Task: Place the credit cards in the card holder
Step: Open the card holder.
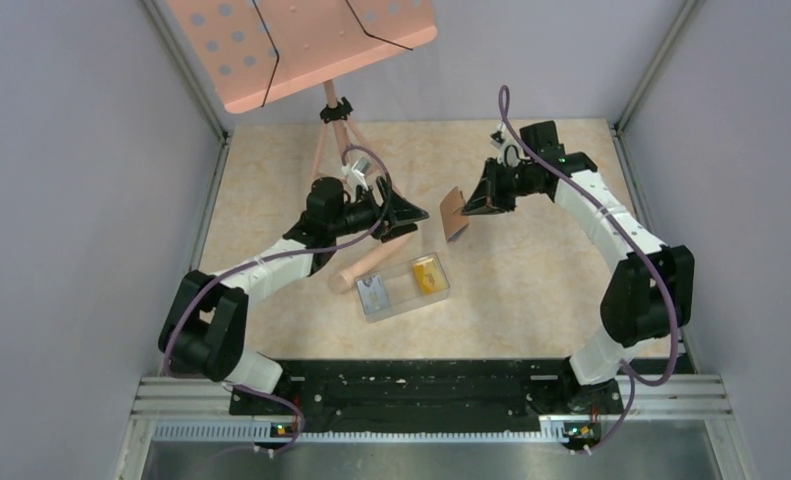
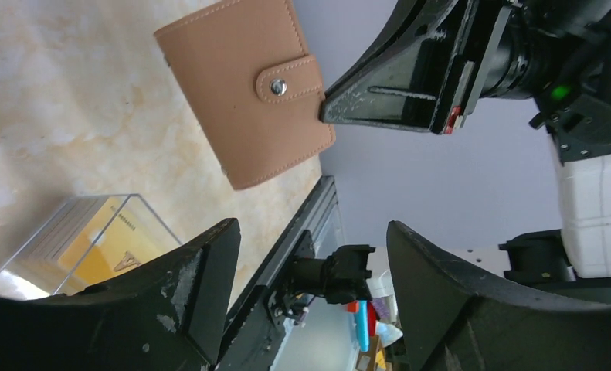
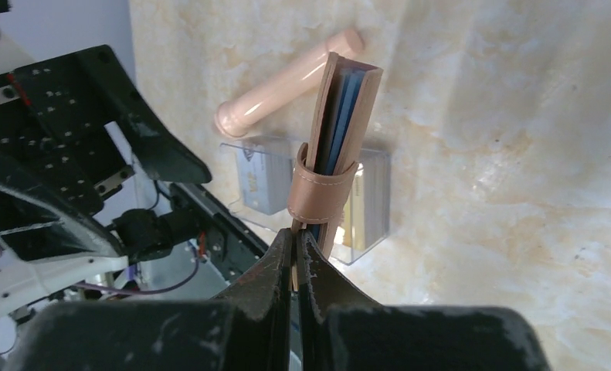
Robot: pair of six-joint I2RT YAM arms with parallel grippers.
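The right pincer is pressed fully shut on the edge beside the snap strap of the brown card holder. It holds it up over the surface, at about 1 o'clock from the clear box where the credit cards lie. The left pincer stands wide and empty at the holder's 9 o'clock. That thin pinch looks risky: a tug from the left could pop the snap or drag the holder loose, dropping it.
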